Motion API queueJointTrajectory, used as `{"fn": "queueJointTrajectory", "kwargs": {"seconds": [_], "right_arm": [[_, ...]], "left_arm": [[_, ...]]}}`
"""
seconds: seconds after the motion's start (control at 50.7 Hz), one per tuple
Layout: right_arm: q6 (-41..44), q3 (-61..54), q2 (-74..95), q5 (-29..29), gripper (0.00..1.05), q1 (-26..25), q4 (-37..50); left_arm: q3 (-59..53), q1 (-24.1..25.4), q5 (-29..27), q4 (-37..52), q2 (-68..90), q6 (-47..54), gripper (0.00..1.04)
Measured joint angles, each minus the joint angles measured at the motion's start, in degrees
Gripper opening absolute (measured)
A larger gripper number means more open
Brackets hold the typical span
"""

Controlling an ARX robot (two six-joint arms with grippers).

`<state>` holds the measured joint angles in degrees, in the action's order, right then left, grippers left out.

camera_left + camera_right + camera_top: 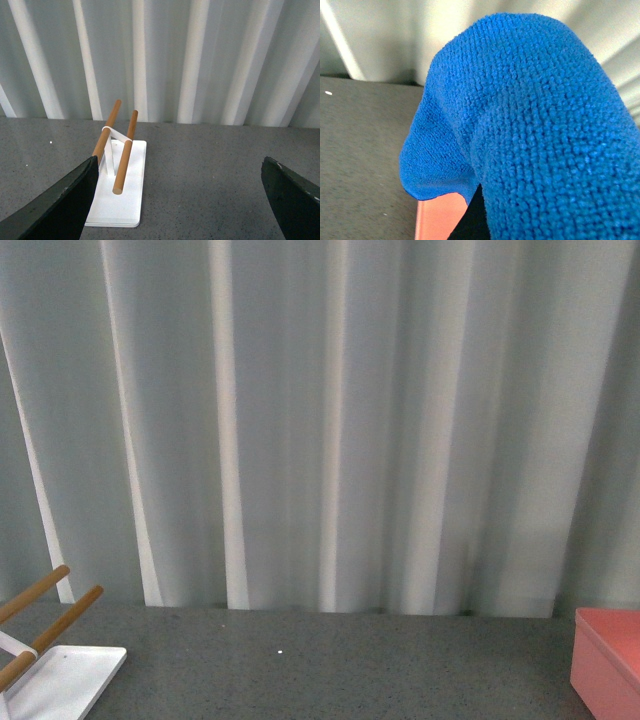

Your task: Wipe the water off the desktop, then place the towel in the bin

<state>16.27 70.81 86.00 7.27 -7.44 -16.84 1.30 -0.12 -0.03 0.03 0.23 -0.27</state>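
Observation:
In the right wrist view the bright blue fuzzy towel fills most of the picture, draped over my right gripper, which is shut on it; only a dark sliver of a finger shows. Below the towel's hanging edge a piece of the salmon-pink bin shows, standing on the dark grey speckled desktop. In the front view the bin stands at the far right on the desktop; neither arm shows there. My left gripper is open and empty above the desktop.
A white rack base with two wooden rods stands by the left gripper; it also shows at the front view's lower left. A pale pleated curtain closes off the desktop's far edge.

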Motion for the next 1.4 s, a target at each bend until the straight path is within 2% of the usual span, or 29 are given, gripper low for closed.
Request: {"fn": "queueJointTrajectory", "kwargs": {"seconds": [0.118,0.296,0.808,1.025,1.084,1.163,1.281,1.399], "right_arm": [[0.96,0.33,1.57,-1.51,0.04,-3.76,-2.78],[1.18,0.70,4.28,-2.38,0.04,-5.68,-5.55],[-1.97,1.31,11.78,0.55,0.04,-6.19,-8.13],[-2.14,-1.79,11.96,-3.93,0.04,-5.35,-7.06],[-2.23,-1.84,11.96,-4.35,0.17,-4.85,-7.34],[-2.38,-1.84,11.96,-4.39,0.28,-4.70,-7.37],[-2.56,-1.84,11.96,-4.37,0.49,-4.68,-7.39],[-2.58,-1.84,11.96,-4.35,0.74,-4.70,-7.39]], "left_arm": [[0.00,0.00,0.00,0.00,0.00,0.00,0.98],[0.00,0.00,0.00,0.00,0.00,0.00,0.98],[0.00,0.00,0.00,0.00,0.00,0.00,0.98],[0.00,0.00,0.00,0.00,0.00,0.00,0.98],[0.00,0.00,0.00,0.00,0.00,0.00,0.98],[0.00,0.00,0.00,0.00,0.00,0.00,0.98],[0.00,0.00,0.00,0.00,0.00,0.00,0.98],[0.00,0.00,0.00,0.00,0.00,0.00,0.98]]}}
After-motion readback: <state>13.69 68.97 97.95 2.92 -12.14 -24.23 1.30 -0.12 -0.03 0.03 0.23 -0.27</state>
